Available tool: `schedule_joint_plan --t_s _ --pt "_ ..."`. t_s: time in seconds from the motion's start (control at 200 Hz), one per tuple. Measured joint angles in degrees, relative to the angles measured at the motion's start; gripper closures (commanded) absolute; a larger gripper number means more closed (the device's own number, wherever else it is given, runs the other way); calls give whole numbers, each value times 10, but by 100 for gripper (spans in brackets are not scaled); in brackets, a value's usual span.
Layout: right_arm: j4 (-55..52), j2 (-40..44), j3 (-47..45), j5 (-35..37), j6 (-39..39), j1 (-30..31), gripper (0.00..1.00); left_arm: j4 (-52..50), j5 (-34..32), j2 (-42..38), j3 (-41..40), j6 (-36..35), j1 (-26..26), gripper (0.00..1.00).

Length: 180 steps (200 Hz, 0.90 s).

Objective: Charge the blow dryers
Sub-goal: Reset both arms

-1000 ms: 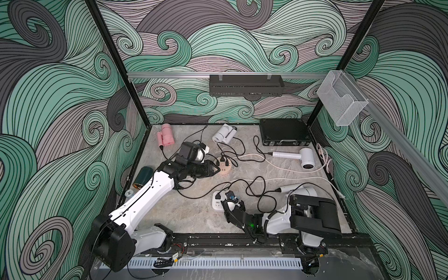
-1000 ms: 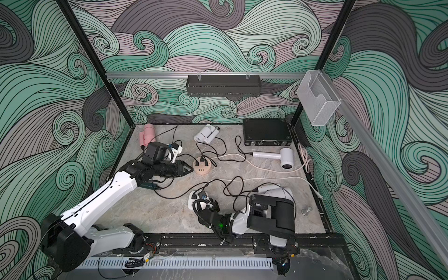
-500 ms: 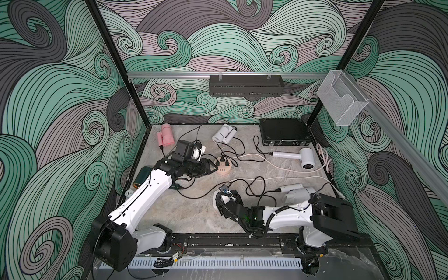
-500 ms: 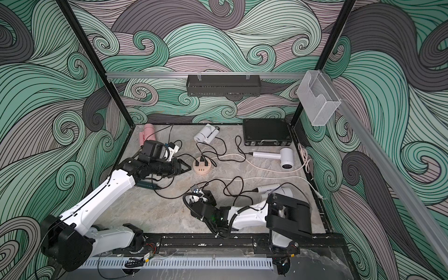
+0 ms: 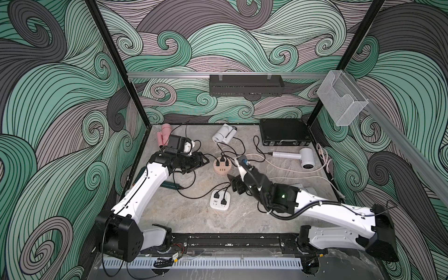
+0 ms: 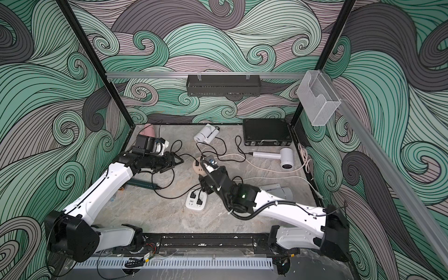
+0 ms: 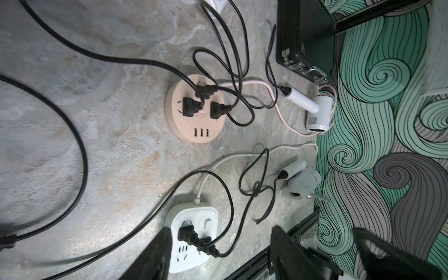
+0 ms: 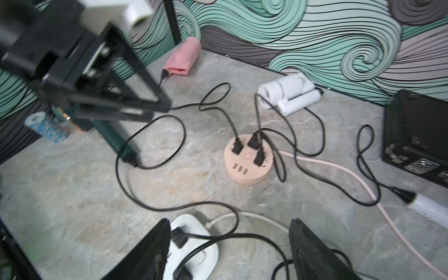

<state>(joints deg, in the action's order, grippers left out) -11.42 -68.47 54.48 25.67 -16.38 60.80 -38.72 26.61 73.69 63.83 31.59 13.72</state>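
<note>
Peering past the left arm (image 5: pixel 145 184), I catch only the handle of the dark green dryer (image 5: pixel 168 185) by the table's (image 5: pixel 194 218) left edge, pointing toward the middle. A grey-white dryer (image 6: pixel 278 191) near the right edge is half hidden behind the right arm (image 5: pixel 334 213). The white dryer (image 5: pixel 306 157) lies with its handle parallel to the far edge, pointing left. Left claw (image 5: pixel 203 162) and right claw (image 8: pixel 230 225) both gape wide, gripping nothing.

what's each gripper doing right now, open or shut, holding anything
left gripper: open, holding nothing
right gripper: open, holding nothing
</note>
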Motion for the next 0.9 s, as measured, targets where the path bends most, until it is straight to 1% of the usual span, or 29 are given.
schedule_joint_plan --t_s 0.155,0.16,0.165,0.185,0.2,0.26,0.315,0.405,0.43,0.44,0.45,0.46,0.48,0.6,0.66,0.74,0.861,0.901 --pt "-46 -1 41 -101 31 -162 19 -10 -43 6 26 -1 -18 43" --pt "-48 -2 42 -103 31 -166 14 -10 -44 6 27 -1 -19 43" --pt "-49 -3 44 -105 32 -170 11 -10 -46 6 28 -1 -19 43" --pt "-58 -7 53 -118 35 -191 3 -11 -53 6 32 -1 -23 43" --pt "-62 -11 59 -126 36 -205 1 -11 -58 7 35 -2 -26 43" --pt "-73 -30 82 -154 50 -263 0 -12 -78 9 47 -7 -38 38" --pt "-71 -43 93 -172 62 -303 1 -12 -102 12 57 -13 -50 35" --pt "-17 -39 65 -181 94 -355 0 0 -165 13 64 -27 -71 32" --pt "0 -36 52 -186 103 -369 0 9 -181 12 62 -34 -76 25" --pt "7 -34 47 -190 106 -376 1 16 -190 11 59 -38 -77 19" --pt "13 -33 42 -192 110 -382 0 24 -198 10 55 -42 -78 9" --pt "16 -33 40 -195 113 -388 1 30 -205 9 52 -46 -79 3" --pt "24 -33 35 -203 119 -401 0 51 -221 4 38 -55 -82 1" --pt "63 -50 19 -217 142 -485 1 155 -310 -41 -77 -118 -88 1" --pt "117 -45 -27 -217 147 -522 0 200 -343 -62 -141 -148 -89 2" --pt "177 -34 -116 -217 148 -565 0 261 -378 -77 -220 -182 -91 1" --pt "207 -39 -197 -215 151 -586 0 377 -409 -76 -329 -217 -91 2" --pt "246 -39 -228 -211 153 -586 0 412 -415 -70 -355 -226 -91 2"
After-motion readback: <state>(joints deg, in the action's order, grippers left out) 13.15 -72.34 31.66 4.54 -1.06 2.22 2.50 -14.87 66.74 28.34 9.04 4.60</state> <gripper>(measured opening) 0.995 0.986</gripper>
